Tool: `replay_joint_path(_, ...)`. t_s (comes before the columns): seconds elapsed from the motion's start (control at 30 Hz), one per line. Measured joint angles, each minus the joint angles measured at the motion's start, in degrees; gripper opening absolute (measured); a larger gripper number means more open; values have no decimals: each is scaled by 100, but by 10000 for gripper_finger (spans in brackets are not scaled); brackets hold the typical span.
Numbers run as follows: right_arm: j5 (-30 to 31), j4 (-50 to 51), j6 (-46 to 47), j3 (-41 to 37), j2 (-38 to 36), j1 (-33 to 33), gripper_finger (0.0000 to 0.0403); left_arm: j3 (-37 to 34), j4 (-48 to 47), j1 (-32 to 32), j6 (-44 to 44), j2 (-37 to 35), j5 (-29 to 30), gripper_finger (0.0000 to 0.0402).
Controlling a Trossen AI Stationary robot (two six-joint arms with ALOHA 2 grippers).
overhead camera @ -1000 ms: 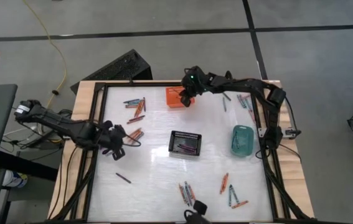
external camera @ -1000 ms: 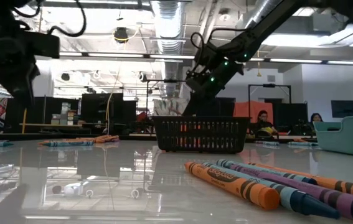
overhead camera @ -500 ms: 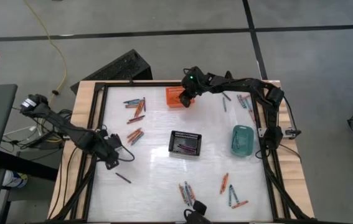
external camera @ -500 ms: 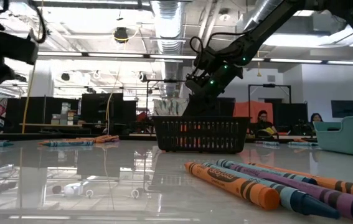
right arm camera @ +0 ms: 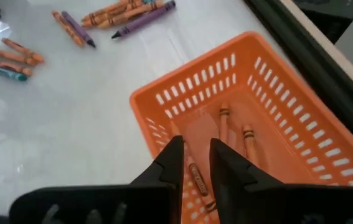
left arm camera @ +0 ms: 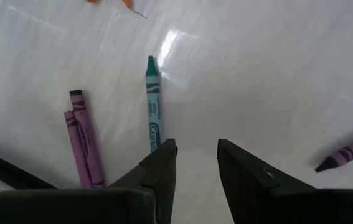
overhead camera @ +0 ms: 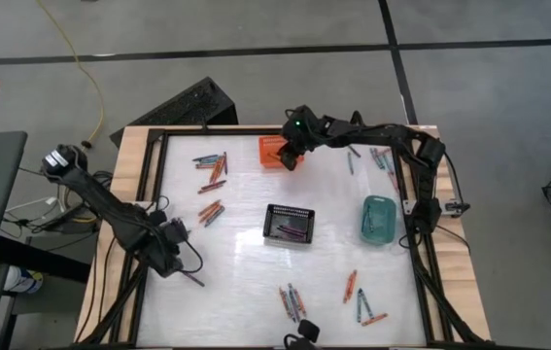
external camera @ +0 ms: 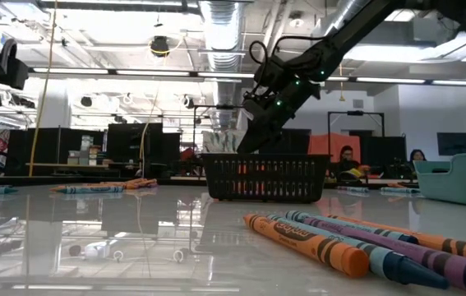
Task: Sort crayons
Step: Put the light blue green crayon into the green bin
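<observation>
Hovering low at eight o'clock on the table, the left gripper [left arm camera: 193, 163] was held part open and empty, a teal crayon [left arm camera: 154, 106] just beside it. At twelve o'clock the right gripper [right arm camera: 195, 158], slightly parted and empty, was poised over the orange basket [right arm camera: 276, 81] with orange crayons [right arm camera: 225, 124] inside.

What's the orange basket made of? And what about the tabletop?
The orange basket looks like molded plastic: its colour is even and bright, and its walls are a neat grid of slots. The tabletop is hard, white and glossy, since it mirrors the ceiling lights; whether it's laminate or coated board I can't tell.
</observation>
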State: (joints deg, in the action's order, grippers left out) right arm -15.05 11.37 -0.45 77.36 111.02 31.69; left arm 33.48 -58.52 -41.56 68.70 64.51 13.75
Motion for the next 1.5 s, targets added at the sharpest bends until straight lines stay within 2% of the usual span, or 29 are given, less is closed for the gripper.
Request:
replay_joint_path(0.37,0,168,2,1,-57,-268,72,-599,531,607,-498,12,192,107)
replay_joint_path(0.63,2,332,33,2,-57,-357,72,-1117,1327,976,-1020,-308,-188,103)
replay_joint_path(0.73,2,344,42,1,-57,-369,72,-1153,1377,1089,-1218,-479,-257,85)
replay_joint_path(0.83,2,366,42,0,-57,-394,72,-1192,1473,1210,-1383,-691,-323,45)
replay_joint_path(0.93,2,386,42,1,-57,-401,72,-1196,1486,1321,-1515,-832,-394,11)
replay_joint_path(1.2,2,577,28,0,-121,-448,72,-1102,1338,1442,-1779,-1103,-291,3)
replay_joint_path(1.5,-1,640,-140,0,-774,-746,72,-194,773,1443,-2170,-1645,360,1)
